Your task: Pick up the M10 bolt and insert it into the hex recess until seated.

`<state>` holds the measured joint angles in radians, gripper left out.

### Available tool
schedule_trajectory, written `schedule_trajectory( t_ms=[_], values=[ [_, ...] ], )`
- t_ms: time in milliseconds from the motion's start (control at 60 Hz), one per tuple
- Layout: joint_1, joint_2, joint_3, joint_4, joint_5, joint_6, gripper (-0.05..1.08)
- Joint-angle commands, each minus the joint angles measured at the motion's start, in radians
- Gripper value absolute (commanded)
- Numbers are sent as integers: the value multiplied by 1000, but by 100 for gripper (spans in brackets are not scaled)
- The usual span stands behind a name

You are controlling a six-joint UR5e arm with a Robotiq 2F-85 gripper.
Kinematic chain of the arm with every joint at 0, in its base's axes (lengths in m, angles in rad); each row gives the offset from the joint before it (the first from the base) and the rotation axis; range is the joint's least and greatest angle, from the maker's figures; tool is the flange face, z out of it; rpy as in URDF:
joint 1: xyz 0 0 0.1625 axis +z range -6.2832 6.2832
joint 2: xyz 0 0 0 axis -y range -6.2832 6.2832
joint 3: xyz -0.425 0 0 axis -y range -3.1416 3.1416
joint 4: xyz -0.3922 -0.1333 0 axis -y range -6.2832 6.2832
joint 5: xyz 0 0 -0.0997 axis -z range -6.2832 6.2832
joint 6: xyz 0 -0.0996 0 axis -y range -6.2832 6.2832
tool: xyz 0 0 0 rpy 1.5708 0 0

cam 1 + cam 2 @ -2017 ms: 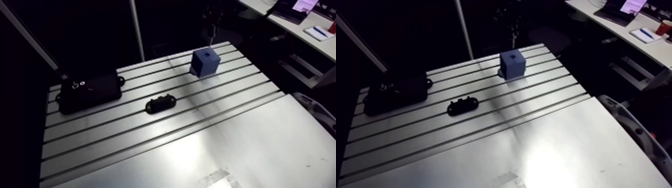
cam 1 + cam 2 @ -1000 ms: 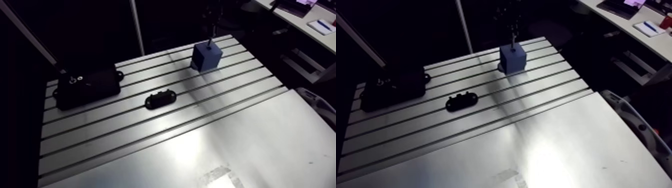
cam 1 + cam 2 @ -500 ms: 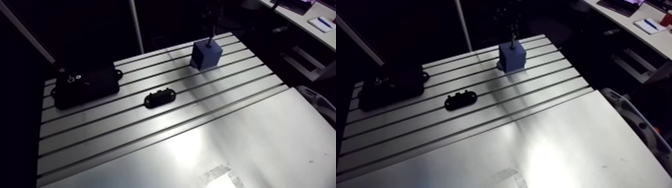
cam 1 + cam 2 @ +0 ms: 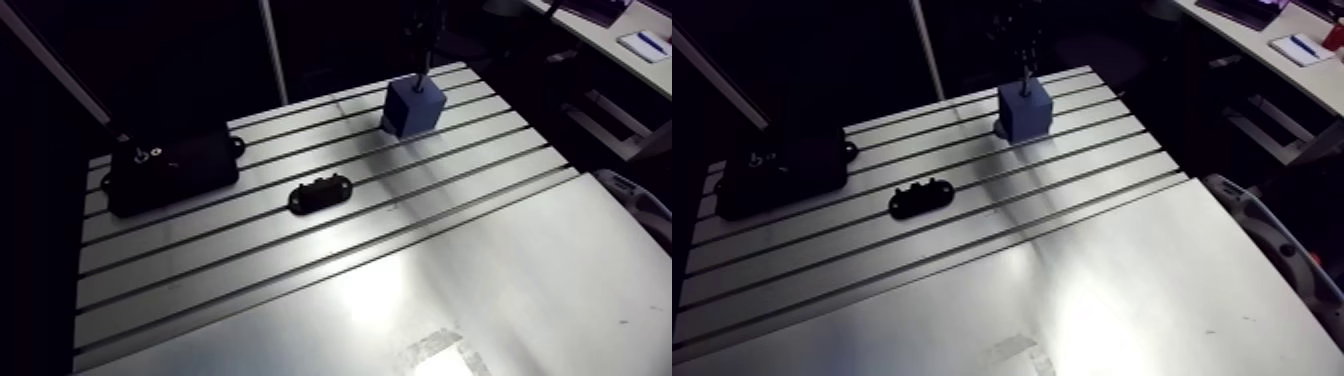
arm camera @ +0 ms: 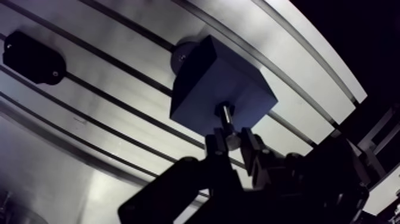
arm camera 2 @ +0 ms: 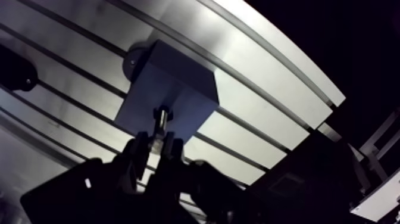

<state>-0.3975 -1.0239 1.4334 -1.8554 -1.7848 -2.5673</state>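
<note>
Looking through the wrist view, we are seeing the gripper [image 5: 231, 140] clamping the bolt [image 5: 225, 114], which the arm view is showing only as a thin line above the block [image 4: 412, 105]. The bolt is jutting ahead of the gripper, its tip at the block's dark recess [image 5: 230, 109]. It is looking slim and silvery. Only the arm view is showing the black box [image 4: 172, 170] across the table [image 4: 400, 280].

The arm view looks down across the slotted table [image 4: 300, 290] from high and far back. The wrist view sits close above the blue block [image 5: 214, 80], seen in both.
</note>
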Motion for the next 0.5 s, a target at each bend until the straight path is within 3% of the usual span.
schedule_trajectory(
  t_ms=[17, 500],
  values=[
    [0, 2, 1, 0, 0, 0, 77],
    [-1, 9, 0, 0, 0, -2, 77]
  ],
)
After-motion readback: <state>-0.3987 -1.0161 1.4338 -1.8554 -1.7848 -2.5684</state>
